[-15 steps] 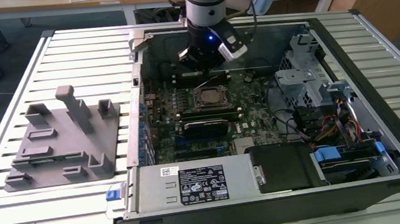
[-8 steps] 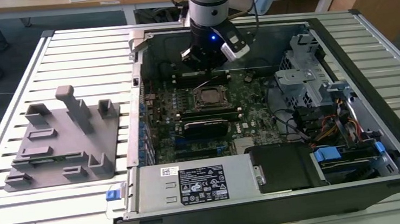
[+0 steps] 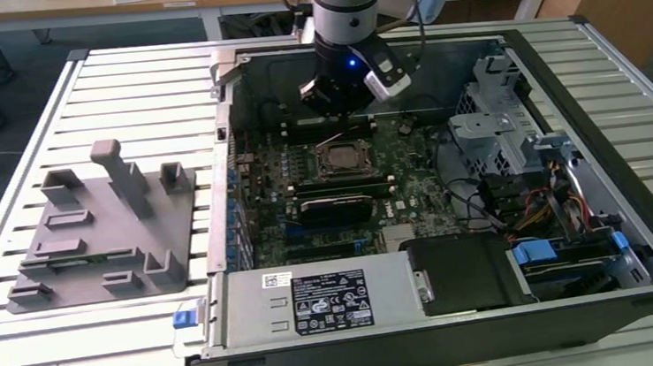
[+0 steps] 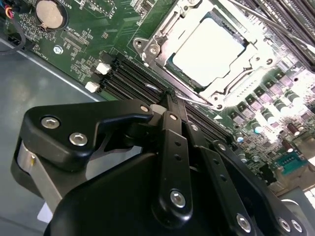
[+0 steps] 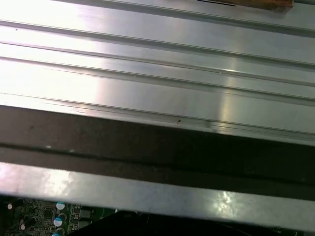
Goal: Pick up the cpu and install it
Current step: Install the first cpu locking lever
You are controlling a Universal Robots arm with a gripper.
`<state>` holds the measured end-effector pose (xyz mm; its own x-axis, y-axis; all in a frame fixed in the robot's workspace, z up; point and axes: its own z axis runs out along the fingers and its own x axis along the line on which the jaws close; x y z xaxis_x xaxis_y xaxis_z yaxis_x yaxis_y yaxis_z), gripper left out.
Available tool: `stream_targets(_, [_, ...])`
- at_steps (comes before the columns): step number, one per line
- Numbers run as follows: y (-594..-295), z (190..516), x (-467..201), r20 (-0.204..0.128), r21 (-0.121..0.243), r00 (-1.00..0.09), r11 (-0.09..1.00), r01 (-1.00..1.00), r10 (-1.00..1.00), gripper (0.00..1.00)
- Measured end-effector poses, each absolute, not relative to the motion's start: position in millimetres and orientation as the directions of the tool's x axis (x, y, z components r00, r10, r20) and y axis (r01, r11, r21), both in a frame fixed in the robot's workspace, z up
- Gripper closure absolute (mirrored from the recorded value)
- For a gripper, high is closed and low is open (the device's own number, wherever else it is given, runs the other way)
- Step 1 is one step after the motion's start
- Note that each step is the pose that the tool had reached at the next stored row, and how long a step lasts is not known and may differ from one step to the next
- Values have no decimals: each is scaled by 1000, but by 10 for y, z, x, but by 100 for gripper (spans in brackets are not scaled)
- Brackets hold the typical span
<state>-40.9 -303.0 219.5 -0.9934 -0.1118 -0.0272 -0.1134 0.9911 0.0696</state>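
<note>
1. Where the exterior view looks down on the slatted metal table [image 3: 116, 343], an open computer case [image 3: 435, 333] lies on its side with the green motherboard [image 3: 419, 153] exposed. The gripper [image 3: 340, 104] hangs over the far part of the board, just beyond the socket [image 3: 340, 158]; the arm hides the board beneath it. The cpu [image 3: 338, 157] sits in that socket, small and hard to make out. A grey fixture tray [image 3: 100, 234] stands on the table towards the exterior view's left, close beside the case. A drive cage [image 3: 499, 123] and bundled cables [image 3: 530, 209] crowd the exterior view's right.

2. In the second wrist view, the gripper's black linkage [image 4: 172, 162] blocks the near half. Its fingers [image 4: 170, 101] come together to a narrow tip with nothing between them, over the black memory slots [image 4: 133, 81]. Beyond them the cpu [image 4: 209, 51] lies flat in the socket frame [image 4: 162, 44], its pale top washed out by glare. A coin battery [image 4: 49, 13] sits on the board.

3. In the first wrist view, table slats [image 5: 157, 59] and the case wall [image 5: 157, 152] cover nearly everything; a cut-off sliver of motherboard [image 5: 44, 216] peeks at one edge.
</note>
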Motion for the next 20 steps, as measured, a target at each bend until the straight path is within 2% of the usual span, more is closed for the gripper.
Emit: stream_targets(20, [-3027, 2017, -316, -27, 70, -994, 992, -108, -107, 89])
